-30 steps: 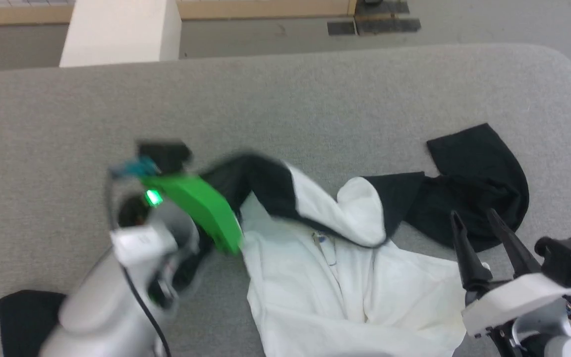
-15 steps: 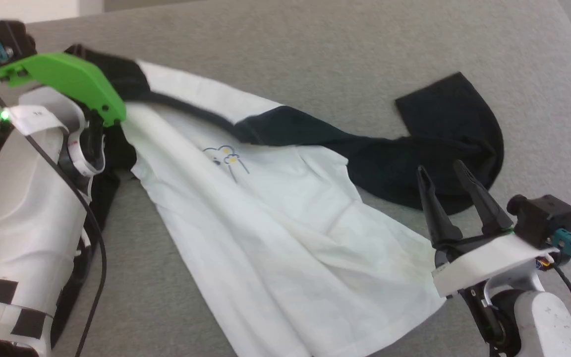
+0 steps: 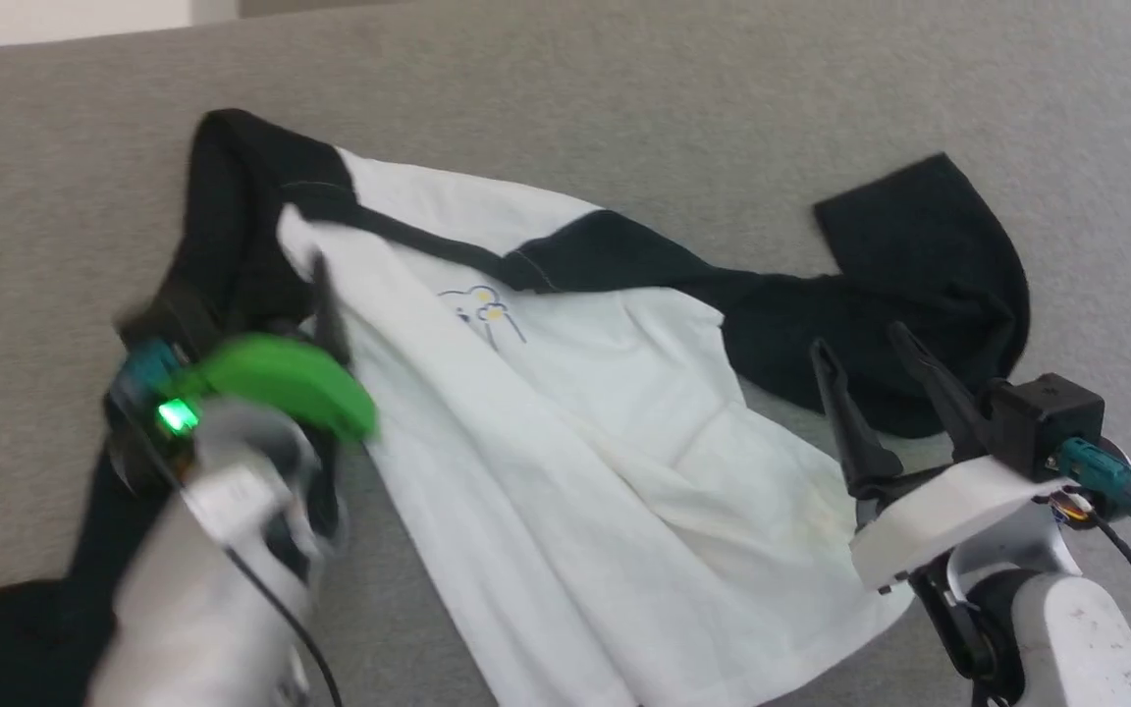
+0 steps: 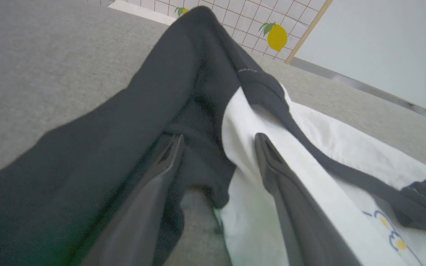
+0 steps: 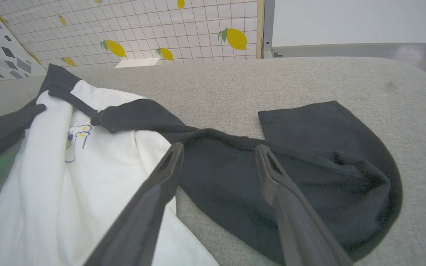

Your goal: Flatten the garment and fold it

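**A:** Where is the garment now?

**B:** The garment (image 3: 575, 412) lies on the grey worktop (image 3: 624, 98). It is spread from left to right, but it has many wrinkles. The white body is in the middle and carries a small drawing (image 3: 482, 314). One black sleeve (image 3: 929, 255) lies bent back on itself at the far right.

**A:** And the left claw?

**B:** The left claw (image 4: 218, 137) is wide. Its two fingers stand apart at the left shoulder of the garment. A fold of black and white cloth sits between them, but they do not pinch it.

**A:** Does the right claw hold something?

**B:** No. The right claw (image 3: 859, 339) is also wide and holds nothing. It is over the right edge of the white body, and its fingers point toward the black sleeve.
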You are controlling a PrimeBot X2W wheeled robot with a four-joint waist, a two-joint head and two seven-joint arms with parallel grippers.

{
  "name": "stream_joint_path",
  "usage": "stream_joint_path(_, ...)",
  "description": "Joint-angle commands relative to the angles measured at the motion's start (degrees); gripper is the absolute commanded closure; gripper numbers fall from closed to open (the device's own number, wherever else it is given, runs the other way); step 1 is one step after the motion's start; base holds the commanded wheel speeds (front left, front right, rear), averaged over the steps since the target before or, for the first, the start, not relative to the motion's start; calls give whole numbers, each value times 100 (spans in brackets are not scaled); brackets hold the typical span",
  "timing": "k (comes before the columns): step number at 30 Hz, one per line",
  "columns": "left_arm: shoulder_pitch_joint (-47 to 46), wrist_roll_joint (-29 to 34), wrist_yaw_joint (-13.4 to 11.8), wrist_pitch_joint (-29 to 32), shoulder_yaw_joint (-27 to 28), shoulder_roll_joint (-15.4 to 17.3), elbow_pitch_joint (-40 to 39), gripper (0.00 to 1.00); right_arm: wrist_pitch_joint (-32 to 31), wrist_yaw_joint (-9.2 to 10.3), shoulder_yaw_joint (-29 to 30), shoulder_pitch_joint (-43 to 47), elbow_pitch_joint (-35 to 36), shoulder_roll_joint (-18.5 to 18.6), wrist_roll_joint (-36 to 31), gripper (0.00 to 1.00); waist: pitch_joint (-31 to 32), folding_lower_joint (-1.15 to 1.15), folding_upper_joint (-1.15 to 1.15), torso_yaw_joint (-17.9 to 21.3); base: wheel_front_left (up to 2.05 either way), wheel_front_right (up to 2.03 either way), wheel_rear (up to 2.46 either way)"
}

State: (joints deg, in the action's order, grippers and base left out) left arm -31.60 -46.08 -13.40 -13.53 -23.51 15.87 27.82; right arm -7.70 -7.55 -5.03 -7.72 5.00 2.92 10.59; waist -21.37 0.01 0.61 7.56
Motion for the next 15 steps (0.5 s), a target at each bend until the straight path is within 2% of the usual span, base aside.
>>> stream_joint_path(1,284,-51,39,-35,-75,-68,-124,0,-34,6,30,116,64,-4,14,0,538,-1,-61,-534,0,0,0)
stream_joint_path(5,896,-25,-71,178,-380,-165,-475,0,-108,6,90,325,152,-4,107,0,725,-1,-61,-669,0,0,0)
stream_joint_path(9,1181,122,-354,748,-760,-116,-625,0,-156,6,67,477,203,-4,197,0,848,-1,-61,-664,0,0,0)
stream_joint_path(15,1296,139,-365,1659,-1208,49,-910,0,-189,6,67,636,235,-4,233,0,966,-1,-61,-559,0,0,0)
